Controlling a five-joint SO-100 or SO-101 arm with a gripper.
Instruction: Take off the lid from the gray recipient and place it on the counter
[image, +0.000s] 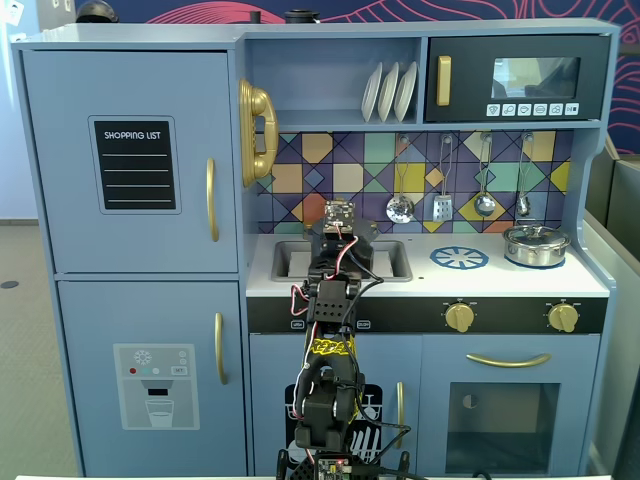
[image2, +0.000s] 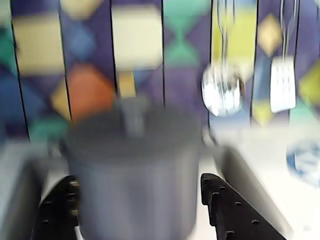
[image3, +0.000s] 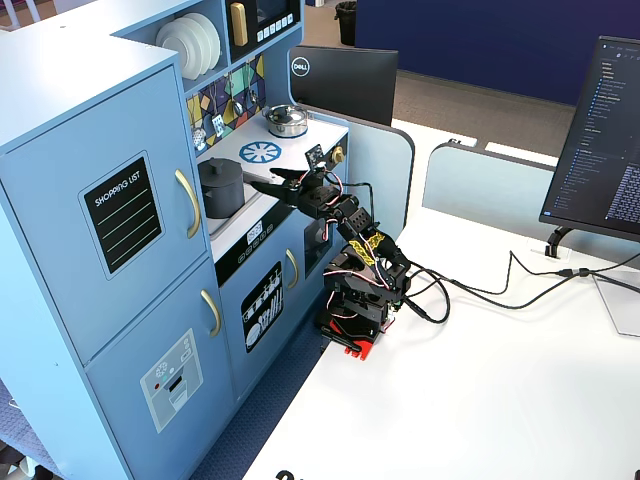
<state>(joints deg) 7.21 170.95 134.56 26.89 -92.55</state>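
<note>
The hand (image2: 140, 200) is spread wide just in front of the gray pot (image2: 132, 185), lid (image2: 132, 132) on; ladle (image2: 222, 90) hangs behind, silver pot (image: 535, 245) far right on the worktop (image: 520, 278).

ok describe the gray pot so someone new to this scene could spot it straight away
Find the blue toy kitchen's white counter and its recessed sink at the end nearest the fridge doors. The gray recipient stands there, lid on, just ahead of the gripper. It is matte, dark and tall, unlike the small shiny silver pot at the far end.
</note>
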